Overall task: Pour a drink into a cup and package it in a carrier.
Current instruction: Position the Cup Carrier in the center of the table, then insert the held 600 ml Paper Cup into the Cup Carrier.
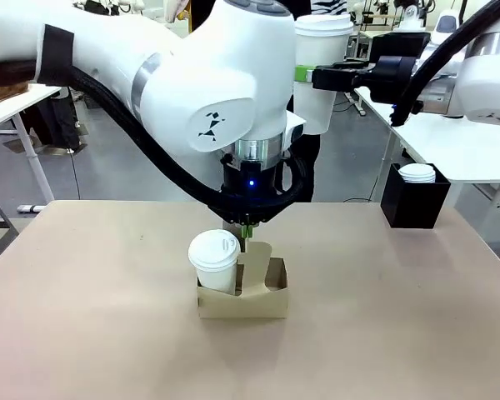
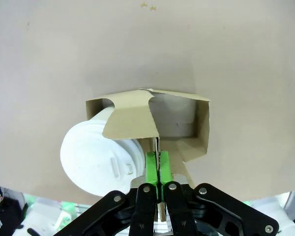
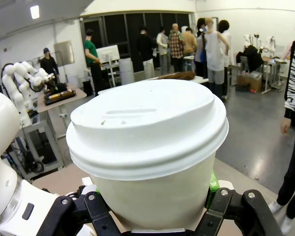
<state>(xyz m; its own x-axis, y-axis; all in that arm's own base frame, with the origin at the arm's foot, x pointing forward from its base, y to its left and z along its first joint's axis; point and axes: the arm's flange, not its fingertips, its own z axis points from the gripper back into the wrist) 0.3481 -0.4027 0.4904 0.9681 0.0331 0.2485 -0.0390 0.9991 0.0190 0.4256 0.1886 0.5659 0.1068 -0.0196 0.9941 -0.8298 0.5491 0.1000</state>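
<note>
Beige tabletop (image 1: 400,317) below, left gripper (image 2: 159,167) pinches the flimsy carrier (image 2: 199,130) by its centre tab (image 1: 258,260), lidded cup (image 2: 96,157) alongside: probably lopsided. Right gripper (image 1: 312,77) squeezes a second cup (image 3: 147,137) mid-wall, crushable.

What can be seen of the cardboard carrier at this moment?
The carrier is a small brown cardboard box with two slots and an upright centre tab. It stands on the table. A lidded white cup fills one slot; the other is empty. The left gripper is shut on the tab from above.
</note>
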